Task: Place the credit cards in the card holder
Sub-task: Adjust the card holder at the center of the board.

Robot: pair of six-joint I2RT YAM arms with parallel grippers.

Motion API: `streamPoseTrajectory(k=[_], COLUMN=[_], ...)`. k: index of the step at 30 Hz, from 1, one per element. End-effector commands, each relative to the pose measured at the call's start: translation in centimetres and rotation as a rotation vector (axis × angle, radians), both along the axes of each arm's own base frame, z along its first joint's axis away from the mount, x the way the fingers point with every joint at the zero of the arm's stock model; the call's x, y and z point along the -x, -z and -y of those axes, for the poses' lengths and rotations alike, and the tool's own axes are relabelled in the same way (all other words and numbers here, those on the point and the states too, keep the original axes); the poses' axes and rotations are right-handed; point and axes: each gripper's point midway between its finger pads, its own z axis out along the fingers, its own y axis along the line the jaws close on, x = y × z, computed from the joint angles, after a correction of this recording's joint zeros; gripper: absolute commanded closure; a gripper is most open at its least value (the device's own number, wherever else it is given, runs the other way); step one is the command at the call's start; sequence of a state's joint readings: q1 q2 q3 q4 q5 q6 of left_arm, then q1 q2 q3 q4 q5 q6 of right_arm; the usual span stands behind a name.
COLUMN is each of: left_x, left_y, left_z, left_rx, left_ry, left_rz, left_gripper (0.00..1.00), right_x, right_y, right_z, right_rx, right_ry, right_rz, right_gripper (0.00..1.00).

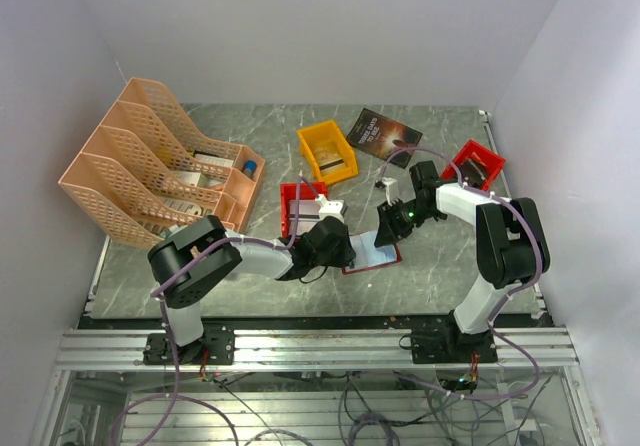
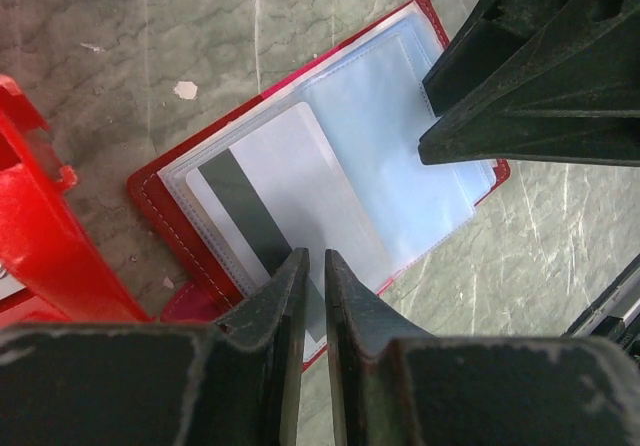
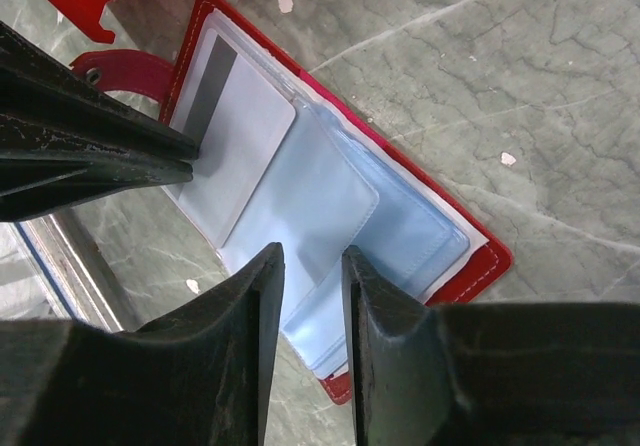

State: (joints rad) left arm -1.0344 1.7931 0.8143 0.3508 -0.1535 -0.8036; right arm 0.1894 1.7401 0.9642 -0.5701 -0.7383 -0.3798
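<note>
Holder [image 1: 374, 257] open near centre, one striped card [image 2: 300, 181] in its left half.
It lies flat on the surface [image 1: 440, 261]. Your left claw [image 2: 312, 258] is almost closed, tips at the card's end; you cannot tell whether it pinches. Your right claw [image 3: 312, 256] stands slightly open on the pale pockets [image 3: 330, 201].

Grey marble table [image 1: 440, 256]: open card holder [image 1: 372, 256], booklet [image 1: 385, 133], yellow bin [image 1: 328, 152], red bins [image 1: 478, 164], file rack [image 1: 160, 171].

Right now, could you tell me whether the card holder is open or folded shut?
Open: the card holder lies spread flat, pale pockets exposed, a striped card at one end.
</note>
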Motion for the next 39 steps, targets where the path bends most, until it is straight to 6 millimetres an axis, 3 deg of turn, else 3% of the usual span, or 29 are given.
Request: streamPoseTrajectory(k=[1,7,9,15,22,29,32,35,39], left_x=[0.8,0.9,0.9,0.8,0.7,0.4,0.4,0.3,0.2], left_y=[2.3,2.7,2.7,2.8,2.7,2.3,2.2,2.0,0.5], left_z=[-1.0,-1.2,-1.4,-1.8,-1.5,-1.2,-1.1,-0.9,-0.2], left_rx=[-0.048,-0.059,-0.065,-0.080,-0.082,-0.083,-0.088,-0.084,-0.051], left_ry=[0.009,0.006,0.003,-0.002,0.005,0.012,0.015,0.020,0.039], left_rz=[-0.051,-0.060,-0.058,-0.060,-0.061,-0.055,-0.053,-0.052,-0.033], left_gripper=[0.77,0.77,0.77,0.77,0.77,0.76,0.76,0.75,0.73], right_x=[0.0,0.1,-0.1,-1.1,-1.2,-1.9,-2.0,-2.4,-2.7], right_y=[-0.1,-0.5,-0.3,0.1,0.1,0.3,0.1,-0.6,-3.1], right_z=[-0.6,-0.8,-0.5,1.3,1.7,3.3,3.6,3.7,3.0], right_rx=[-0.028,-0.045,-0.024,0.091,0.116,0.206,0.221,0.220,0.138], right_ry=[-0.022,-0.032,-0.025,0.016,0.009,0.044,0.048,0.050,0.051], right_rz=[-0.010,-0.009,-0.001,0.073,0.089,0.142,0.157,0.188,0.264], right_gripper=[0.73,0.96,1.00,1.00,1.00,0.92,0.84,0.79,0.77])
